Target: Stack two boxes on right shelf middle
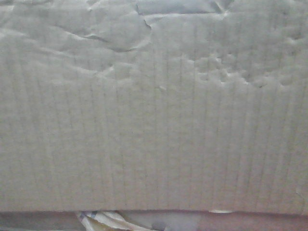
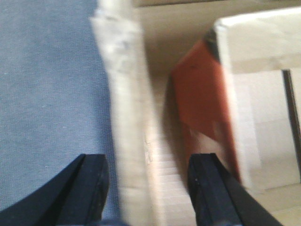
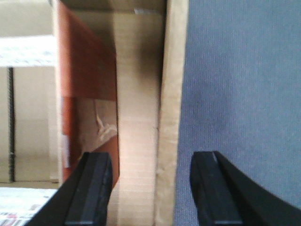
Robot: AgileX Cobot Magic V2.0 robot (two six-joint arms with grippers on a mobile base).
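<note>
From where I stand, both arms have one open-topped cardboard box (image 1: 154,120) between them, and it sits so close to the front camera that its creased, ribbed face fills the view, with loose pale tape strips (image 1: 110,221) just showing along the bottom edge. The left gripper (image 2: 149,162) straddles the box's left wall (image 2: 124,117). Its fingers are spread, one outside over the grey-blue surface (image 2: 47,94) and one inside the box, beside an orange-red panel (image 2: 197,94). The right gripper (image 3: 151,157) mirrors it on the right wall (image 3: 171,94), also spread, with the outer finger just beside the cardboard and the inner one well apart from it. Neither pair is pinching anything that I can see. In each wrist view the wall's top edge runs straight away from the wrist, across the line on which the fingers close, so I'd judge that closing would clamp the wall squarely. Neither arm is nearer; each has its own side. The pale cardboard past the panel may be the second box, but I cannot tell. The shelf is not in view, so its direction from here is unknown.
</note>
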